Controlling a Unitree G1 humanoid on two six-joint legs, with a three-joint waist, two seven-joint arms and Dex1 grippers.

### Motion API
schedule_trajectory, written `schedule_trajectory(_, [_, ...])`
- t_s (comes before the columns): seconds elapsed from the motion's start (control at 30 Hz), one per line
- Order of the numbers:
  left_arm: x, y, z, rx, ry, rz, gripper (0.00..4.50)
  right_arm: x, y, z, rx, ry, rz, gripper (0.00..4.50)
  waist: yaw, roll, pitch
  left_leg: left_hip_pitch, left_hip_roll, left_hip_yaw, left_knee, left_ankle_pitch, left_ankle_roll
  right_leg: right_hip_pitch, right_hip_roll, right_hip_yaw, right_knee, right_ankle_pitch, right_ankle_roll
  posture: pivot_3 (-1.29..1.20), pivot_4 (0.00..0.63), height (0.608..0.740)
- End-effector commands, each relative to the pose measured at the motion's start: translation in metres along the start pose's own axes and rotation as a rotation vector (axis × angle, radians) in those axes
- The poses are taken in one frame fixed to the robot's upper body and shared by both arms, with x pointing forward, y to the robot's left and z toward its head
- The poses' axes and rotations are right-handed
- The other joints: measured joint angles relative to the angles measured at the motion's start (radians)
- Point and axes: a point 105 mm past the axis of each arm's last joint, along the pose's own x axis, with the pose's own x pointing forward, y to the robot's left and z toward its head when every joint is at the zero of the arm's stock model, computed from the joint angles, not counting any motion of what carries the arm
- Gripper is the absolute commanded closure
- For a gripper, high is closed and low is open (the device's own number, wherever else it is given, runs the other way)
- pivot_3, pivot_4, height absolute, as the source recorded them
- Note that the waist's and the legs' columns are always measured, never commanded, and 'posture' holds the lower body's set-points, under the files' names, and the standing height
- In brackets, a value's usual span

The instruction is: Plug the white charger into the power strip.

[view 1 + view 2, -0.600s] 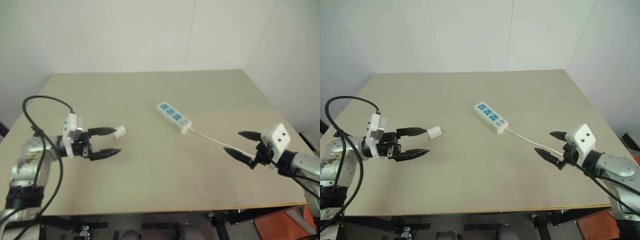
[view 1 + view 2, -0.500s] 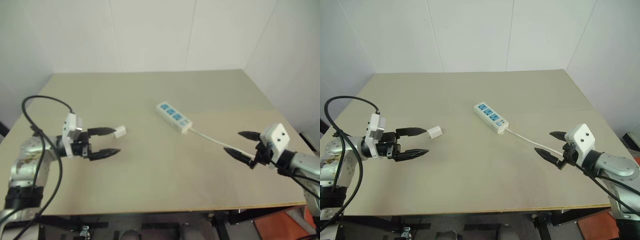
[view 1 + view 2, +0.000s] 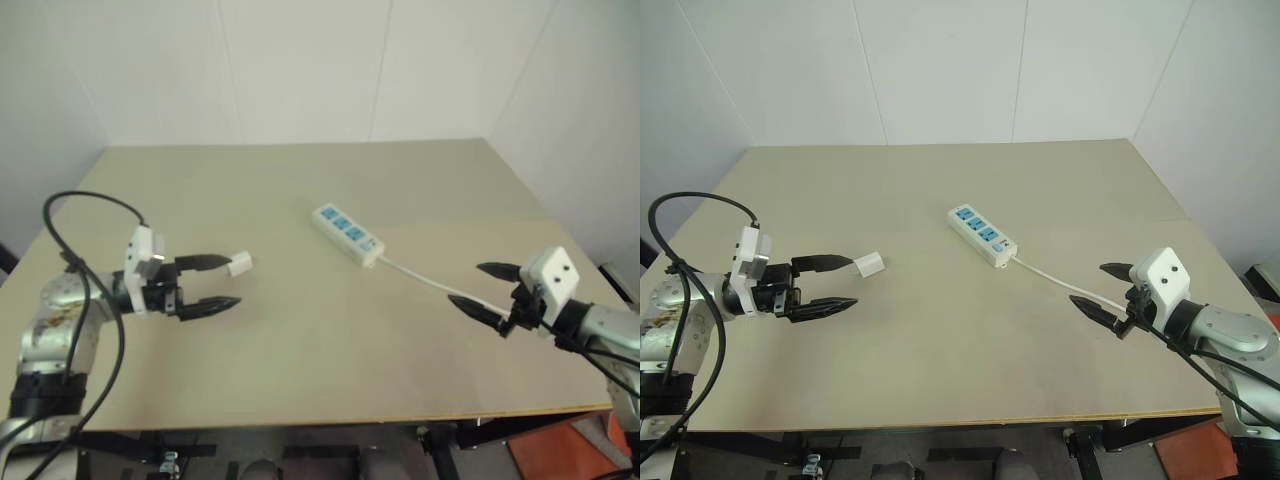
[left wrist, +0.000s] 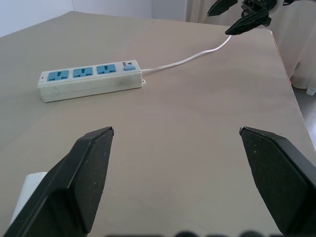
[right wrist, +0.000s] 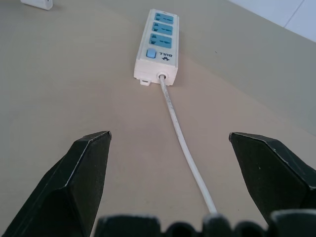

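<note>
White power strip (image 3: 983, 234) with three blue sockets lies mid-table, long axis diagonal, cord end toward the empty, open right gripper (image 3: 1096, 288) — white charger (image 3: 869, 265) beside the open left gripper (image 3: 840, 283).

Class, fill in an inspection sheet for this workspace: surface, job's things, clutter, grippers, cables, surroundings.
Surface: beige table.
Job's things: white charger lies loose at the left gripper's far fingertip, contact unclear; power strip mid-table, its three sockets unused.
Clutter: nothing seen.
Grippers: left gripper and right gripper both open, holding nothing.
Cables: strip's white cord runs toward the right gripper; black cable loops over the left arm.
Surroundings: white walls.
</note>
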Motion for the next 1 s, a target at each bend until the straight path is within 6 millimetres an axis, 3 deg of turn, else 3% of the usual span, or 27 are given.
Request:
schedule_trajectory(0.03, [0.001,0.000,0.011,0.034,-0.025,-0.005,0.04,0.002,0.001,0.014,-0.047,-0.041,0.035,0.00,0.000,0.000,0.000,0.000,0.000,0.000,0.000,0.000,0.000,0.000,0.000,0.000,0.000,0.000,0.000,0.00,0.150,0.740])
schedule_trajectory(0.23, [0.018,0.000,0.009,0.035,-0.035,-0.023,0.04,0.029,-0.002,0.013,-0.053,-0.001,0.152,0.00,-0.003,0.000,0.000,0.001,0.000,0.000,0.000,0.000,0.000,0.000,0.000,0.000,0.000,0.000,0.000,0.00,0.150,0.740])
schedule_trajectory(0.63, [0.052,0.001,-0.013,0.065,0.038,-0.024,0.04,0.110,-0.015,-0.011,-0.064,0.079,0.211,0.00,-0.007,0.000,0.000,-0.002,0.000,0.001,0.000,0.000,0.000,-0.003,0.000,0.001,0.000,0.001,-0.001,0.00,0.150,0.740])
schedule_trajectory(0.9, [0.062,-0.004,-0.010,0.070,0.005,-0.037,0.04,0.139,-0.020,-0.019,-0.065,0.118,0.174,0.00,-0.005,0.000,0.000,-0.003,0.000,0.001,0.000,0.000,0.000,-0.003,0.000,0.000,0.000,0.001,-0.001,0.00,0.150,0.740])
schedule_trajectory(1.0, [0.064,-0.005,-0.009,0.069,0.003,-0.037,0.04,0.143,-0.021,-0.022,0.040,0.132,0.172,0.00,-0.007,0.000,0.000,-0.003,0.000,0.001,0.000,0.000,0.000,-0.003,0.000,0.000,0.000,0.001,-0.001,0.00,0.150,0.740])
